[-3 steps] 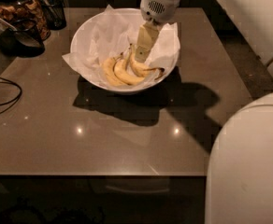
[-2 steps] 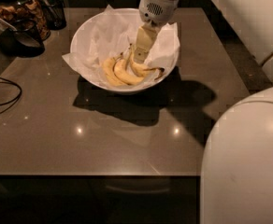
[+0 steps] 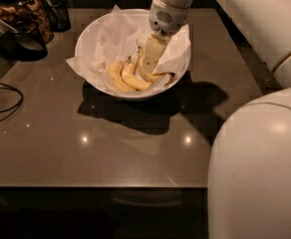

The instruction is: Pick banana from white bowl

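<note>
1. Gripper (image 3: 148, 66), on the bulky white robot arm (image 3: 260, 173), sits low inside the bowl w/ its tip among the fruit. A bit lower vs. a second ago. Whether it's clamped on anything, I can't tell. The arm's big near link has crept a bit further into the lower right.
2. Dark glossy brown table (image 3: 110, 148): nothing on it has moved.
3. Large round glossy white bowl lined with crumpled white paper (image 3: 130, 93): same spot, toward the table's far side.
4. Long, strongly curved yellow banana with brown streaks (image 3: 155, 77): still lying in the bowl's right half, at or just beside the gripper tip, not raised. Prob. grasp stage (lift yet to come).
5. Two shorter clean yellow bananas (image 3: 125, 78): just left of it, unmoved, and close enough to snag on the way up.
</note>
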`<action>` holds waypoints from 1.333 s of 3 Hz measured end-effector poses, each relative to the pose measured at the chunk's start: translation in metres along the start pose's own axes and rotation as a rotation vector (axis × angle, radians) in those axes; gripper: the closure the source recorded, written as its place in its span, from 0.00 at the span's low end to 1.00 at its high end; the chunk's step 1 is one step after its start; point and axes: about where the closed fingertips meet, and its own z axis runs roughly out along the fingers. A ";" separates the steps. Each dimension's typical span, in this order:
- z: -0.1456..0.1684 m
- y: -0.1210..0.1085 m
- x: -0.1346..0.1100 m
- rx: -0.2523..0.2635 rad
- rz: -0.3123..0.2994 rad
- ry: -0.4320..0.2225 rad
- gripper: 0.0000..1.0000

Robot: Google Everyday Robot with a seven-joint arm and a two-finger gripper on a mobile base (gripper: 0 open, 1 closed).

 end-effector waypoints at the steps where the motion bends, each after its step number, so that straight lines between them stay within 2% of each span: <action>1: 0.008 -0.001 0.002 -0.019 0.015 0.006 0.37; 4: 0.025 -0.005 0.003 -0.050 0.030 0.029 0.40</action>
